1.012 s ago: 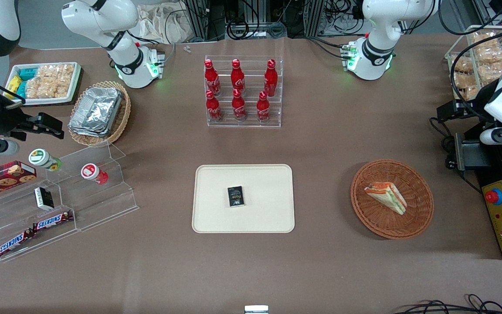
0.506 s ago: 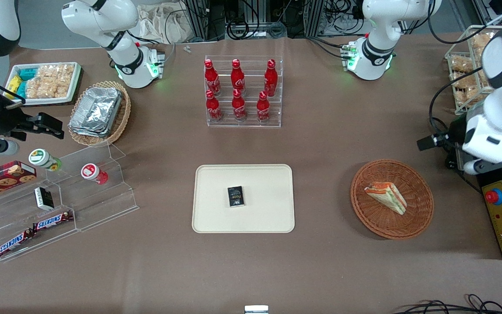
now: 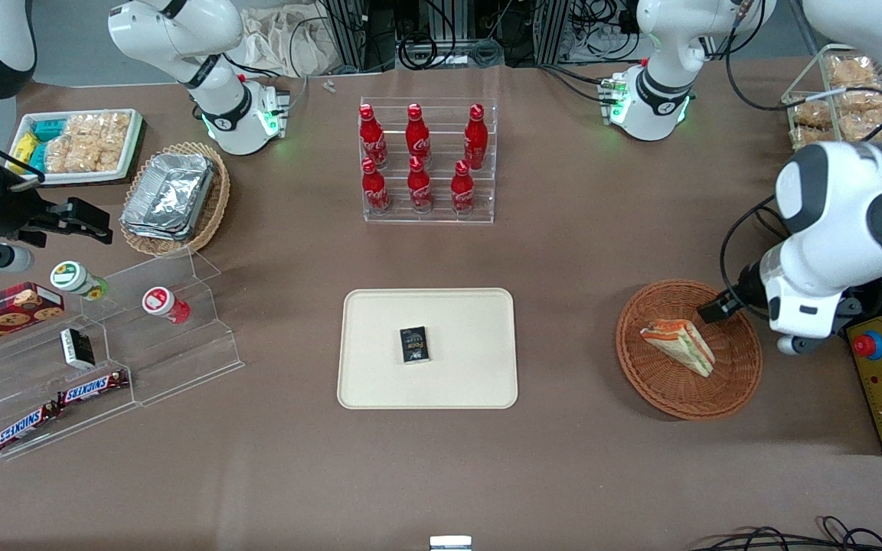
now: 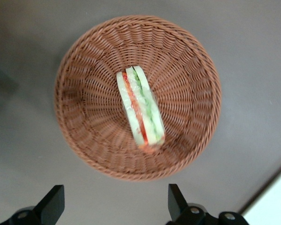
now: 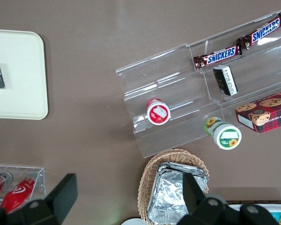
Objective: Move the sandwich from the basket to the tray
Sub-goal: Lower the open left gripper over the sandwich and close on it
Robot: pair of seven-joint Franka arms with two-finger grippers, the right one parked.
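1. Front view: sandwich (image 3: 678,347) lies in the basket (image 3: 739,383); the tray (image 3: 472,314) is well apart.
2. Left wrist view: gripper (image 4: 116,206) hovers above the sandwich (image 4: 140,108), fingers (image 4: 54,202) spread. Likely soft and light; grip across the bread faces gently.

White glossy Franka arm with dark grey round joint caps, black cables along it, green-lit base ring, and an end effector (image 4: 112,206) with two black wedge-shaped fingers (image 4: 54,201) spread apart.
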